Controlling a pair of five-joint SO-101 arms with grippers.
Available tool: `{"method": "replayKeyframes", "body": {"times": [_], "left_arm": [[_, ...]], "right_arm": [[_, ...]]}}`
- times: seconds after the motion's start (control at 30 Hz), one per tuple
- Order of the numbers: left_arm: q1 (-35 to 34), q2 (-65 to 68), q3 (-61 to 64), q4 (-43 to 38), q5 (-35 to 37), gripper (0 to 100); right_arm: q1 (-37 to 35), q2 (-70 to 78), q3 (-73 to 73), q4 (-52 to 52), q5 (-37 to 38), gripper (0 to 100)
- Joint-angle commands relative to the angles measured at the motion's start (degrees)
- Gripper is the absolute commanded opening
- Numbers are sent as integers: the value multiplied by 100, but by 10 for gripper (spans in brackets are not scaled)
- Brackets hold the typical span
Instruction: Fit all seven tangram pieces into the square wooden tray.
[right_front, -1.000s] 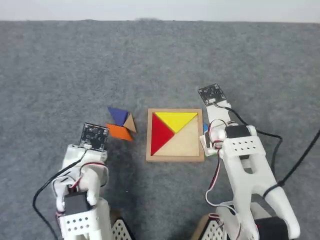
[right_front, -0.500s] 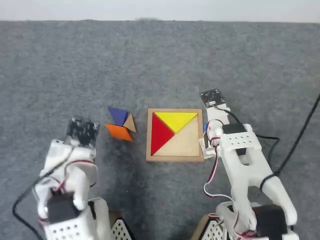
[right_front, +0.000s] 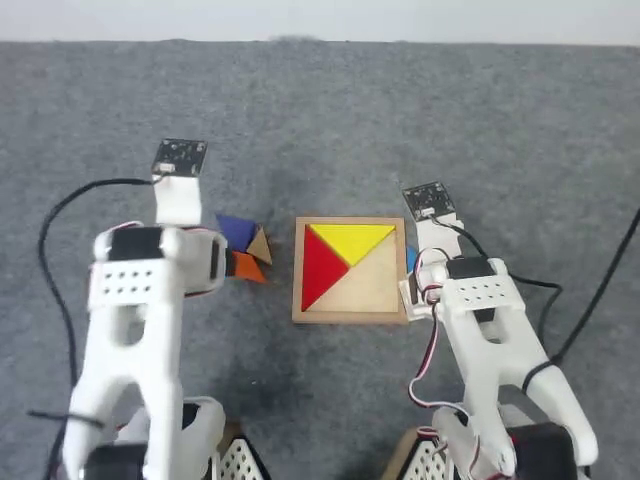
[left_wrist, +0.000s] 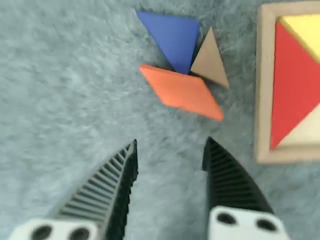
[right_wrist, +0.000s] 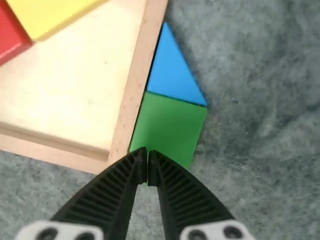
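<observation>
- Grey carpet (right_front: 420, 120), with the square wooden tray (right_front: 350, 317) at the centre of the high view.
- Yellow triangle (right_front: 350, 240) and red triangle (right_front: 320, 268) lie inside; five pieces seem left outside.
- Left gripper (left_wrist: 170, 141) is part open and empty, near the orange parallelogram (left_wrist: 181, 92).
- Right gripper (right_wrist: 148, 151) is closed on nothing, at the green square (right_wrist: 169, 127).

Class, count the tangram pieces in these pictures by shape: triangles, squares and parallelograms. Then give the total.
Triangles: 5 (yellow triangle, red triangle, dark blue triangle, tan triangle, light blue triangle)
Squares: 1 (green square)
Parallelograms: 1 (orange parallelogram)
Total: 7 pieces
</observation>
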Motion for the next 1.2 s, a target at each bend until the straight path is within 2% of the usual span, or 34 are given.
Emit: {"method": "replayKeyframes", "body": {"times": [0.0,0.1,0.33,0.57,0.7,0.8,0.97,1.17], "left_arm": [[202,598,-303,-563,1213,224],[176,1116,-338,-853,1802,226],[167,2444,-426,-1609,2382,294],[88,3402,-1024,-1618,3095,294],[79,3815,-1332,-1459,3156,294],[70,3956,-1569,-1292,2646,273],[-202,3771,-1710,-1266,1257,126],[-202,3701,-1701,-1046,-26,82]], "right_arm": [[57,-215,-44,-136,-53,6],[57,-207,-44,-127,-53,6],[57,-215,-44,-127,-53,6],[57,-215,-44,-136,-35,6],[57,-215,-44,-136,-35,6],[57,-215,-44,-136,-35,6],[57,-215,-44,-136,-35,6],[57,-242,-44,-136,-35,6]]}}
